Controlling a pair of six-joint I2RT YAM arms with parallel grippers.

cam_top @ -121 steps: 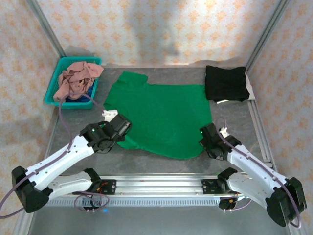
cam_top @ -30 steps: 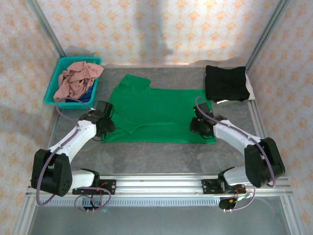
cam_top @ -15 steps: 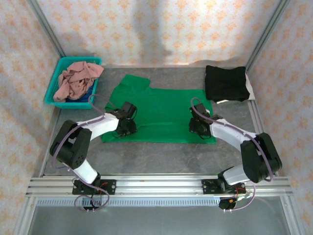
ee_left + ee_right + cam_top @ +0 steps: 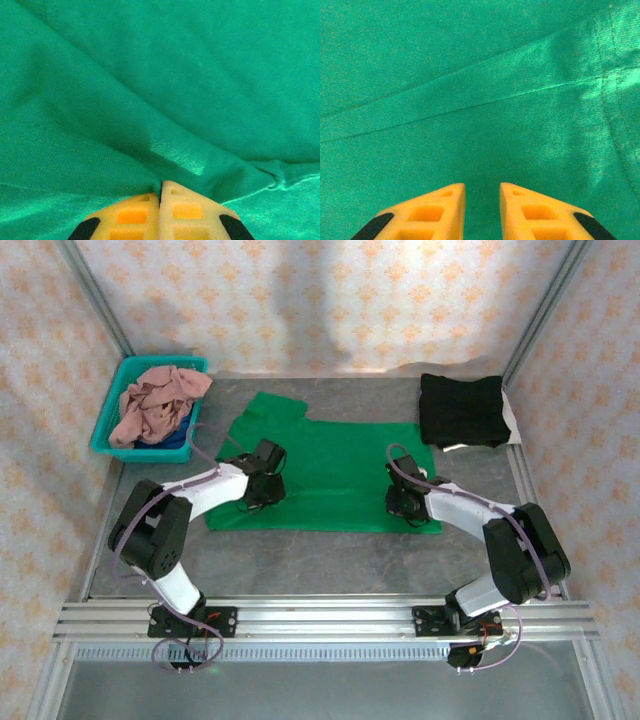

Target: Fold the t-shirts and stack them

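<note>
**A:** Where's the shirt now?

**B:** The bright green soft-cloth t-shirt [image 4: 330,475] lies spread in the middle of the grey table [image 4: 320,560], with its near edge straight. The left gripper [image 4: 160,186] is down on the left part. Its yellow fingers are pressed together and a ridge of cloth is drawn into the tips, so I'd say it's clamped on the green.

**A:** And the right one?

**B:** The right gripper [image 4: 482,187] sits near the right near corner, with its fingers apart and only flat cloth under the gap. It's holding nothing.

**A:** So what's the risk?

**B:** A lopsided pull. If the left lifts alone, the cloth drags, bunches and skews the fold. The pinch may also have caught a single layer, and then the layers would peel apart.

**A:** And the others?

**B:** The folded black t-shirt [image 4: 460,410] waits far right, right beside the green one. The crumpled dusty pink shirt [image 4: 155,405] sits in the teal plastic basket [image 4: 105,435], far left.
</note>
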